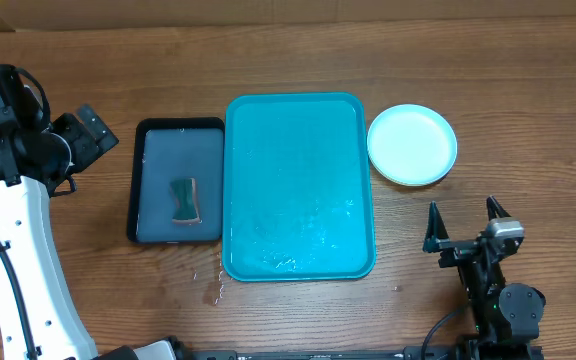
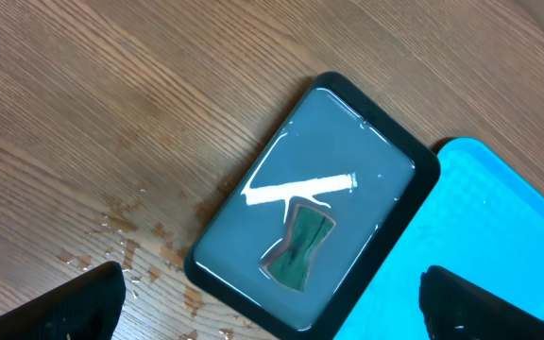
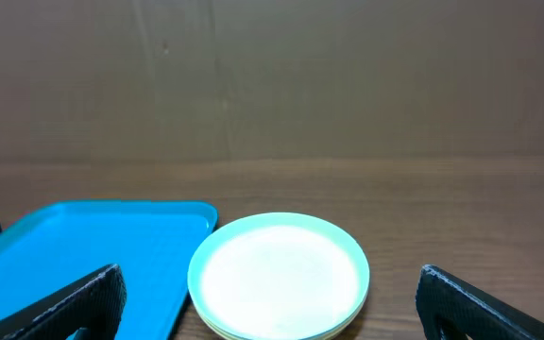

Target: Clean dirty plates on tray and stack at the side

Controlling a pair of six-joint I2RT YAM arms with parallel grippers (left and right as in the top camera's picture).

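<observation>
One plate stack on tabletop, just beside one tray, ahead of and between wide-spread right fingers, untouched. Also spread, holding nothing: left fingers. Plates in stack: cannot count.

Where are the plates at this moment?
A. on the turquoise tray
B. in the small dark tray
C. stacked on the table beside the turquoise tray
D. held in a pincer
C: the plates lie stacked on the table, just beside the turquoise tray, which holds none.
</observation>
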